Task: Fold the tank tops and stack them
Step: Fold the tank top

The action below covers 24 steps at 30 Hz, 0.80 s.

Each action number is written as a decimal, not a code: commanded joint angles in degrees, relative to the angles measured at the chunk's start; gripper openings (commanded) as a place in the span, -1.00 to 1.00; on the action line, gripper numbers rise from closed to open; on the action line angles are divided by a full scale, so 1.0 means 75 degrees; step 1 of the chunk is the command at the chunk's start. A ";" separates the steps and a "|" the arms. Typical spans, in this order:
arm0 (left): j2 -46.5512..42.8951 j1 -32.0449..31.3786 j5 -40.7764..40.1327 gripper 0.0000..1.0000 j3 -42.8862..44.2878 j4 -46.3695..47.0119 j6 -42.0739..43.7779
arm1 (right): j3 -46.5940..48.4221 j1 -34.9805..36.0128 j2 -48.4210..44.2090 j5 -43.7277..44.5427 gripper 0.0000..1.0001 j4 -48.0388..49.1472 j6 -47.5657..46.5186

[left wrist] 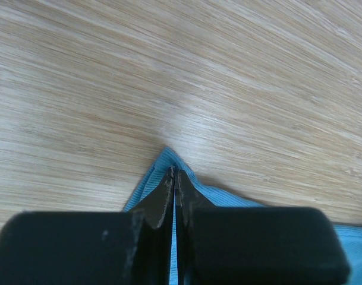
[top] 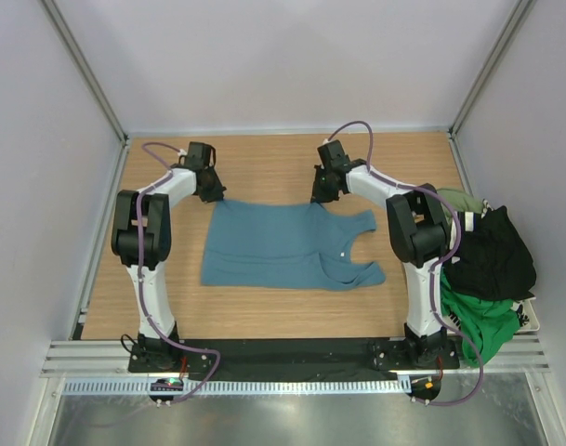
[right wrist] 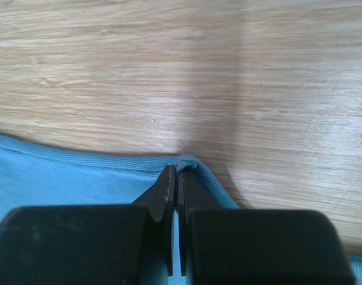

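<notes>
Pinching the far edge of the teal tank top, both grips clamped tight on cloth: left end effector on the upper-left hem corner, right end effector beside the armhole. Lying flat mid-frame on the tabletop, long axis running left to right, straps pointing right toward the heap of other tops. Probably best lifting both points evenly, keeping that edge taut, folding toward the frame's bottom.
</notes>
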 commanded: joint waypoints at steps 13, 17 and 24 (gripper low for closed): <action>-0.1618 0.0016 -0.0286 -1.00 -0.0560 -0.0164 0.0214 | -0.0783 0.0030 -0.1213 -0.0068 -0.97 0.0414 -0.0128; -0.1936 0.0028 -0.0356 -1.00 -0.0900 -0.0105 0.0202 | -0.1356 0.0076 -0.1564 -0.0079 -0.97 0.0578 -0.0116; -0.1644 0.0028 -0.0310 -0.12 -0.0901 0.0012 0.0225 | -0.1734 0.0159 -0.1800 -0.0068 -0.98 0.0661 -0.0116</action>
